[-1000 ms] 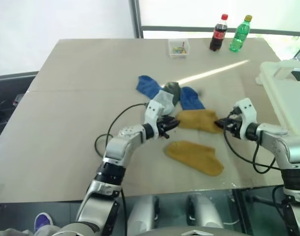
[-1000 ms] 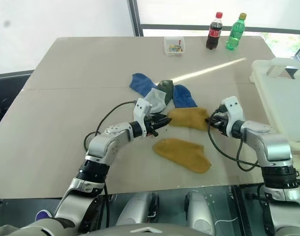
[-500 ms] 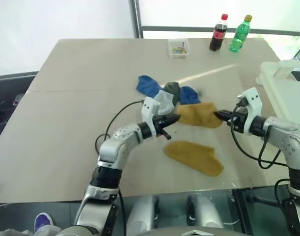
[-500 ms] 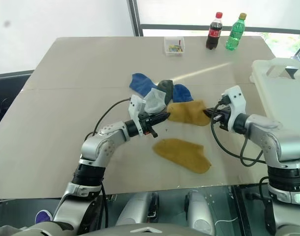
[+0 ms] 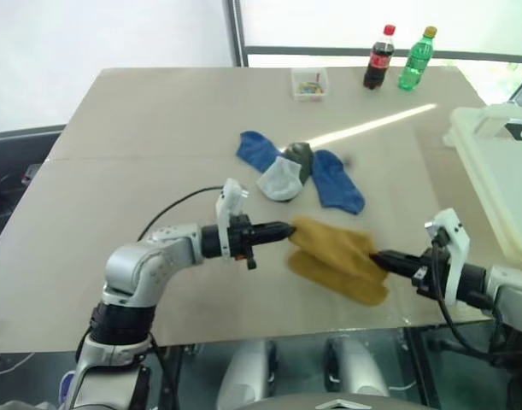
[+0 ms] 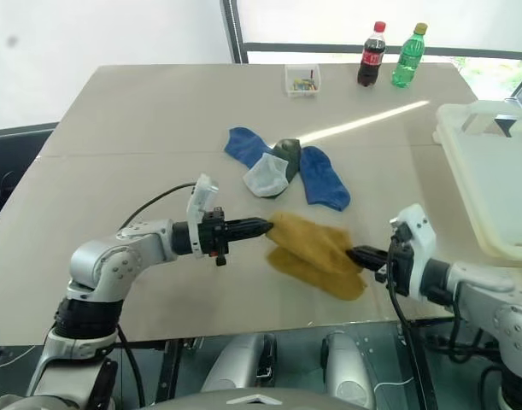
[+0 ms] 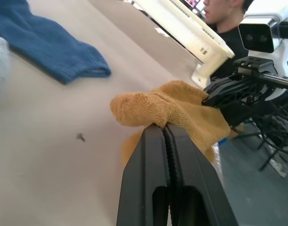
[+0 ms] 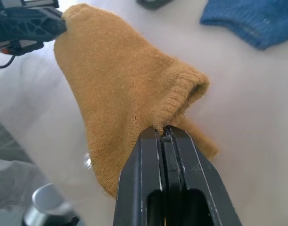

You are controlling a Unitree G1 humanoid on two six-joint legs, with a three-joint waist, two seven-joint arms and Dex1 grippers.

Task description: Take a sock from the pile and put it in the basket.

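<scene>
- The left pincer point(image 5: 288, 230) and the right pincer point(image 5: 373, 256) were both clamped on one mustard sock point(image 5: 333, 246), stretched above a second mustard sock point(image 5: 356, 285) on the counter point(image 5: 141, 120).
- The pile point(image 5: 296, 170) lay just behind.
- The basket point(image 5: 500, 179) stood at the right edge; two bottles point(image 5: 400, 58) and a clear box point(image 5: 310, 83) were far back.

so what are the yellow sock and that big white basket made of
The yellow sock looks like soft knitted fabric, likely cotton blend: visible ribbed loops at the cuff, a fuzzy matte surface, and it drapes limp. The basket looks like moulded plastic, cream-white with a smooth, slightly glossy finish and a thick rolled rim.
</scene>
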